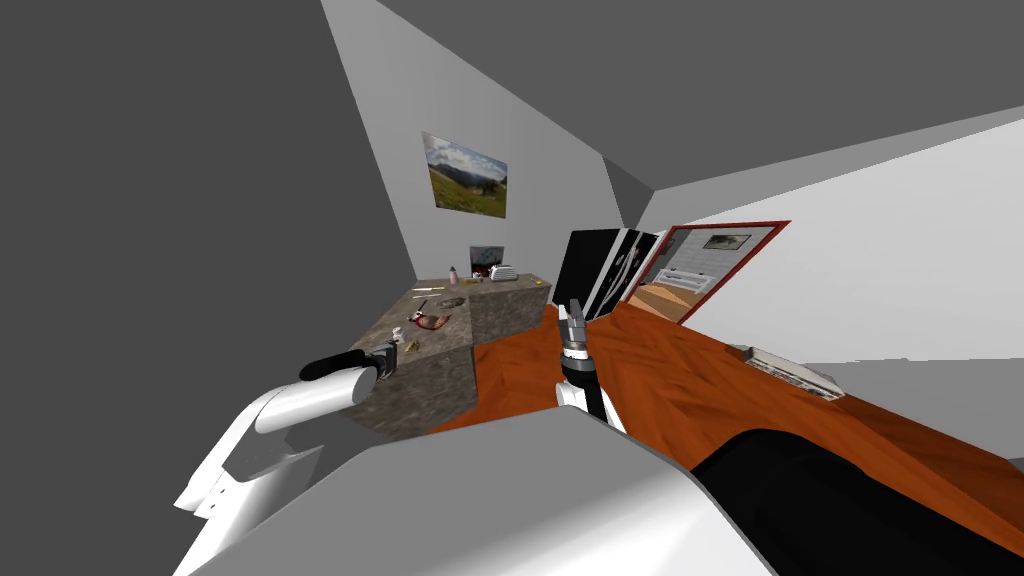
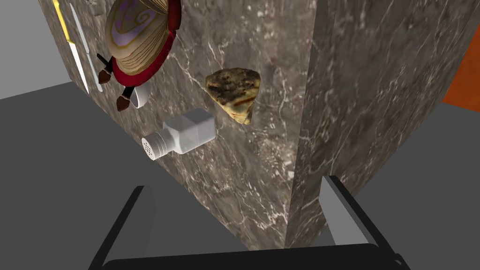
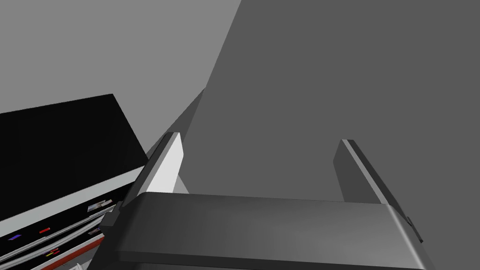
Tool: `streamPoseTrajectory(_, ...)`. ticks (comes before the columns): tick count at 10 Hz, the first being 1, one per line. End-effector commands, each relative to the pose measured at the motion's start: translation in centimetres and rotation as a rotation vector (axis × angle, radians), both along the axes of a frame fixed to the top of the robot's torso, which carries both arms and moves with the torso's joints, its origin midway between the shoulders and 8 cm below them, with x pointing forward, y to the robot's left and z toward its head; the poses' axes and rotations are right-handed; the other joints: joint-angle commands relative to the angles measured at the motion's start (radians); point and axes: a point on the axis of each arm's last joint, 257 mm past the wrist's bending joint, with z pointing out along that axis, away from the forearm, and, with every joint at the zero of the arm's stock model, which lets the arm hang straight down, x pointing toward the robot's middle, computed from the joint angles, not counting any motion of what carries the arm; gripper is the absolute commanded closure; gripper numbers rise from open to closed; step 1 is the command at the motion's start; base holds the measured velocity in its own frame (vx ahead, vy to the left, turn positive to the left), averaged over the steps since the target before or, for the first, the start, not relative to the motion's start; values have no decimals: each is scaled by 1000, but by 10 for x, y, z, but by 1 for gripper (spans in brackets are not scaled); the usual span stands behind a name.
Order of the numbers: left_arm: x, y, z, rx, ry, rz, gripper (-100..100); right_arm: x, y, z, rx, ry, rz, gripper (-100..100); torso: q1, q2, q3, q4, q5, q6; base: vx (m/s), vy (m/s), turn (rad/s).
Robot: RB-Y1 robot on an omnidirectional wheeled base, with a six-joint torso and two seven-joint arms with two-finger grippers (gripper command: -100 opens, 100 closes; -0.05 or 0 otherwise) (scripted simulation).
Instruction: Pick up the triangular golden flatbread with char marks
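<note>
The triangular golden flatbread point(image 2: 234, 91) with dark char marks lies flat on the dark marble counter point(image 2: 375, 70), near the counter's end and side edge. In the head view the flatbread point(image 1: 411, 346) is a small golden speck just beyond my left gripper point(image 1: 390, 358). In the left wrist view my left gripper point(image 2: 239, 206) is open and a short way back from the bread, its fingers straddling the counter's corner with nothing between them. My right gripper point(image 1: 571, 318) is raised over the wood floor; the right wrist view shows my right gripper point(image 3: 260, 168) open and empty.
A clear shaker point(image 2: 180, 136) stands upright right beside the bread. Further along the counter are a red-rimmed bowl point(image 2: 140, 33) and cutlery point(image 2: 77, 61). A toaster point(image 1: 503, 271) sits at the counter's back. A black fridge point(image 1: 590, 275) and a red-framed doorway point(image 1: 710, 265) stand beyond the orange wood floor point(image 1: 680, 370).
</note>
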Motion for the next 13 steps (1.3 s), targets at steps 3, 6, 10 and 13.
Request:
streamPoseTrajectory(3, -17, 7, -17, -30, 86, 42, -100, 0, 0, 0, 0, 0, 0, 0, 1, 0, 0, 0, 0, 0, 79, 4, -60)
streamPoseTrajectory(6, -36, 18, -31, -59, 168, 92, -100, 0, 0, 0, 0, 0, 0, 0, 3, -2, -1, 0, 1, 0, 100, 26, -88)
streamPoseTrajectory(10, -59, 31, -43, -87, 260, 157, -100, 0, 0, 0, 0, 0, 0, 0, 0, 2, 1, 0, 0, 0, 75, -1, -65)
streamPoseTrajectory(13, -74, 38, -48, -101, 315, 191, -100, 0, 0, 0, 0, 0, 0, 0, 1, 2, 1, 0, 0, 0, 69, 13, -57)
